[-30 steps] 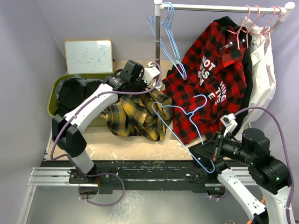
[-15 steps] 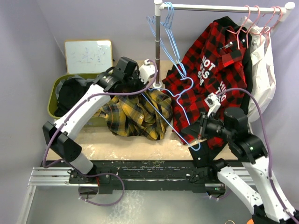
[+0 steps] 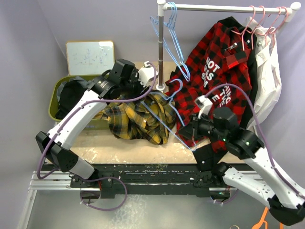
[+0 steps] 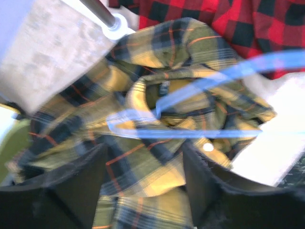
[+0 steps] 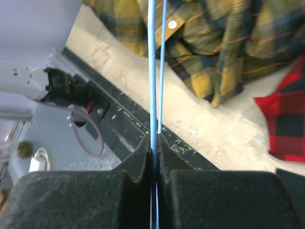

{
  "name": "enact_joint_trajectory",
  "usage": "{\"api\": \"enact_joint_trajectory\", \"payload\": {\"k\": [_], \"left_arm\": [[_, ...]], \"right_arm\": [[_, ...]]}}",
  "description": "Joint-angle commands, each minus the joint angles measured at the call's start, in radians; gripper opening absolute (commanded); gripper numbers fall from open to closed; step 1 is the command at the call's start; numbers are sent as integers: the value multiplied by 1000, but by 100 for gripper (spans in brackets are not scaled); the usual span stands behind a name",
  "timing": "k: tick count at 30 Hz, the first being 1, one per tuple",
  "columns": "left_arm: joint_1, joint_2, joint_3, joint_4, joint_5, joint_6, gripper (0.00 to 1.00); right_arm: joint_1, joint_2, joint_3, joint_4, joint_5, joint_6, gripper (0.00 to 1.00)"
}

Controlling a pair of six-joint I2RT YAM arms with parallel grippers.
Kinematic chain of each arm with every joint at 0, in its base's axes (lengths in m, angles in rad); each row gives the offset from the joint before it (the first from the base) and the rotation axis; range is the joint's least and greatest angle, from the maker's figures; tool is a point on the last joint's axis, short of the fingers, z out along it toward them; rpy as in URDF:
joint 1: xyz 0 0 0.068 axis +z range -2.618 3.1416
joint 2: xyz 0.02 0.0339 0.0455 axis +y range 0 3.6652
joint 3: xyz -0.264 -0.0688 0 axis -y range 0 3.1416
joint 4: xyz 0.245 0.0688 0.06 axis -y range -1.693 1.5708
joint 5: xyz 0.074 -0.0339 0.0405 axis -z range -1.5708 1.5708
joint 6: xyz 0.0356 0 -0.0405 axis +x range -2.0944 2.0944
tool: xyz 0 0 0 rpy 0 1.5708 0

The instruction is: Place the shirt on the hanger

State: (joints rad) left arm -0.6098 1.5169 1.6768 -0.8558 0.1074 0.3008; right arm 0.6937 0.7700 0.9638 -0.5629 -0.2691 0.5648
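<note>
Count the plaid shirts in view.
2: a yellow-and-navy plaid flannel shirt crumpled on the table, and a red-and-black checked shirt hanging from the rail. Dark clothes in the green bin may hide more.

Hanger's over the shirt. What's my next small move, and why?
Probably bring the left gripper to the hanger's free end and close. Its jaws stand open near it, while the right gripper is shut on the hanger, whose wire lies across the collar opening; holding that end too should help it slide in.
</note>
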Motion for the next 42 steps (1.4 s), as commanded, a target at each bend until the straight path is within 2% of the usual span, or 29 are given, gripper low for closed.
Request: {"api": "enact_joint_trajectory", "payload": {"k": [1, 3, 8, 10, 13, 15, 16, 19, 20, 21, 27, 31, 34, 38, 42], "left_arm": [[-1, -12, -38, -11, 108, 11, 81], [-3, -1, -47, 2, 131, 3, 86], [-12, 58, -68, 22, 121, 0, 90], [-15, 72, -93, 62, 95, -2, 88], [-16, 105, -126, 114, 30, 0, 79], [-16, 134, -134, 128, -5, 5, 70], [-15, 147, -140, 139, -24, 4, 62], [-16, 153, -143, 172, -77, -6, 20], [-15, 150, -136, 177, -93, -9, 9], [-15, 145, -125, 172, -100, -9, 2], [-15, 86, -74, 126, -41, 7, 0], [-16, 38, -41, 53, 127, 20, 0], [-16, 6, -15, 6, 200, 35, 0], [-16, -27, -2, -31, 205, 59, 0], [-15, -46, -4, -28, 167, 79, 1]], "right_arm": [[1, -160, 91, -177, 246, 24, 0], [1, -213, 78, -213, 257, 60, 0], [2, -281, 52, -252, 211, 89, 0], [2, -290, 52, -276, 207, 85, 0], [2, -295, 11, -284, 187, 75, 0], [2, -294, -9, -271, 143, 73, 0], [1, -294, -18, -261, 124, 71, 0], [3, -286, -37, -222, 67, 64, 0], [1, -281, -44, -208, 50, 60, 0], [2, -272, -49, -196, 37, 55, 0], [2, -216, -59, -115, 41, 15, 0], [1, -159, -98, 30, 50, -1, 0], [2, -101, -100, 105, 56, -31, 0], [2, -42, -94, 233, 22, -37, 0], [3, -14, -157, 461, -47, 45, 0]]}}
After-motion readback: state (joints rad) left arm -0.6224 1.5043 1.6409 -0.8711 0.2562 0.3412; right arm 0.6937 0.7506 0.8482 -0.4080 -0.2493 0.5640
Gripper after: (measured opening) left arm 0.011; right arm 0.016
